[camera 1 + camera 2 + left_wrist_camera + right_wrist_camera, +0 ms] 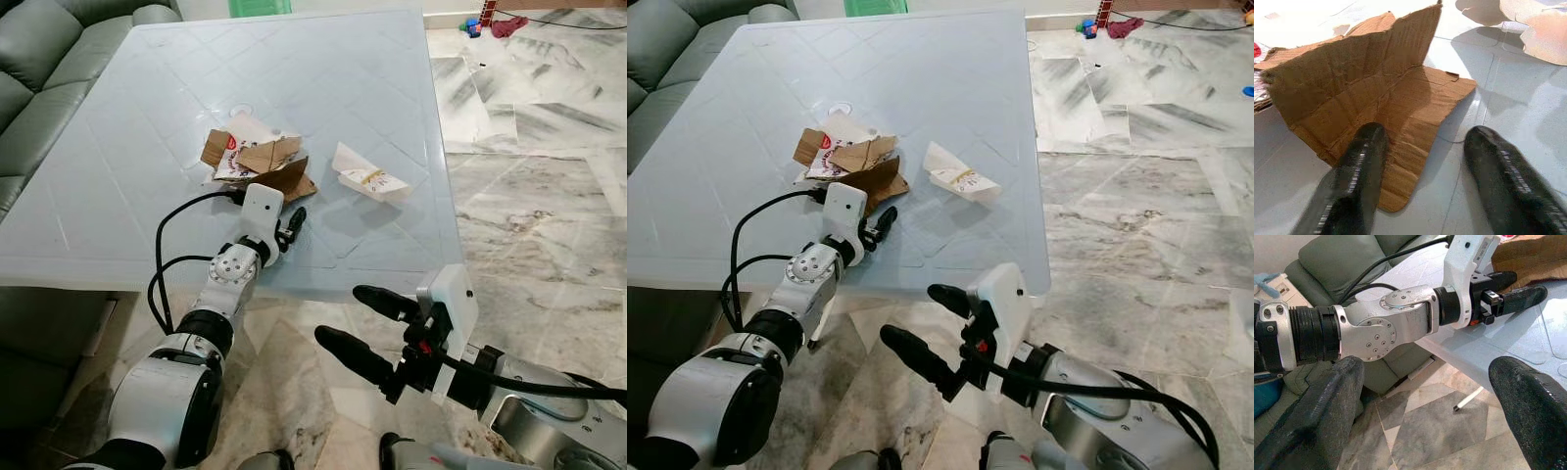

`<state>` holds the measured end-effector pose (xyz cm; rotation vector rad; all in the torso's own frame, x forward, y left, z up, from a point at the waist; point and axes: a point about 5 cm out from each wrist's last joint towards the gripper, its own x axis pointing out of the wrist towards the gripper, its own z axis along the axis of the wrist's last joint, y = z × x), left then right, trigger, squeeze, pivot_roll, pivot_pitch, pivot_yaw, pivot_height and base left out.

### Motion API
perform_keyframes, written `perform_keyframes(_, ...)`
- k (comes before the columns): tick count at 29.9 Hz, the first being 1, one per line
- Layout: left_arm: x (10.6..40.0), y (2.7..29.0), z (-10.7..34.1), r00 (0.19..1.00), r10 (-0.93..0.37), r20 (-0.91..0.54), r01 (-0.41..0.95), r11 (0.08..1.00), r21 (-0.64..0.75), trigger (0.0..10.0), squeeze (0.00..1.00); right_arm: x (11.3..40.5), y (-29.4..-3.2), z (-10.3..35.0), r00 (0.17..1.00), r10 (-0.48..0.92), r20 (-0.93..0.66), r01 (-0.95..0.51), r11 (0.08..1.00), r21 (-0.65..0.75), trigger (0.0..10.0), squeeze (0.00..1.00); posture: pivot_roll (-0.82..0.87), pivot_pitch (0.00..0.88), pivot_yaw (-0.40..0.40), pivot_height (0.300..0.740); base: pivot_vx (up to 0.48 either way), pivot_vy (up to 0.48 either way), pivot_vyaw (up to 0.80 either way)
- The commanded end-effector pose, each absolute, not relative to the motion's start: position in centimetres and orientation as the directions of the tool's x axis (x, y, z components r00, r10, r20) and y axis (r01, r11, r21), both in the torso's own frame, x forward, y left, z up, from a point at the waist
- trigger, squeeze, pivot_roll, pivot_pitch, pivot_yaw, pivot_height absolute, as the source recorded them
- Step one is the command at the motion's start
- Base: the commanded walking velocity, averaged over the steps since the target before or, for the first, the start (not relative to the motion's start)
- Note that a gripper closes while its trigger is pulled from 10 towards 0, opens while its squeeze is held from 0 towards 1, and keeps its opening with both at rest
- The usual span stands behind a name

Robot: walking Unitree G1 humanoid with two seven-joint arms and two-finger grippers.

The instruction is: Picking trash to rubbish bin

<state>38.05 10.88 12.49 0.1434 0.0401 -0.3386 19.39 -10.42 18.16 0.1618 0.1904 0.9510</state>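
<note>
Brown cardboard scraps (279,171) lie mid-table (118,196) in a trash heap, a white paper tray (370,179) just beside them; we see our left gripper (1425,161) at the cardboard's near edge, fingers spread, one finger over it; our right gripper (367,328) hangs open just off the table's near edge, over marble floor (549,215).

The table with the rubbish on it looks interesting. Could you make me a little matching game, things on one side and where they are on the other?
Things:
1. brown cardboard piece
2. white folded paper tray
3. right gripper
4. grey sofa

Places:
A. beyond the table's left edge
B. off the table's near edge, over the marble floor, fingers apart
C. alone on the table, right of the cardboard pile
D. on the table, right at the open left gripper, one finger over its edge

Pairs: 1-D, 2-C, 3-B, 4-A
</note>
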Motion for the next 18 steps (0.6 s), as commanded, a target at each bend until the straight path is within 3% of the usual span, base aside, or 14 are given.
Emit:
perform_keyframes(1,37.86,11.93,11.57,0.949,-0.295,-0.113,0.308,0.942,0.131,0.0,0.0,19.05,-10.08,18.3,0.545,0.834,-0.093,-0.806,0.551,0.217,10.0,0.0,-0.23,0.224,0.086,0.74,0.0,0.0,0.0)
perform_keyframes(18,37.99,12.11,11.92,0.953,-0.289,-0.09,0.299,0.947,0.121,0.0,0.0,19.39,-10.01,18.33,0.553,0.829,-0.089,-0.802,0.558,0.213,10.0,0.0,-0.23,0.211,0.088,0.74,0.0,0.0,0.0)
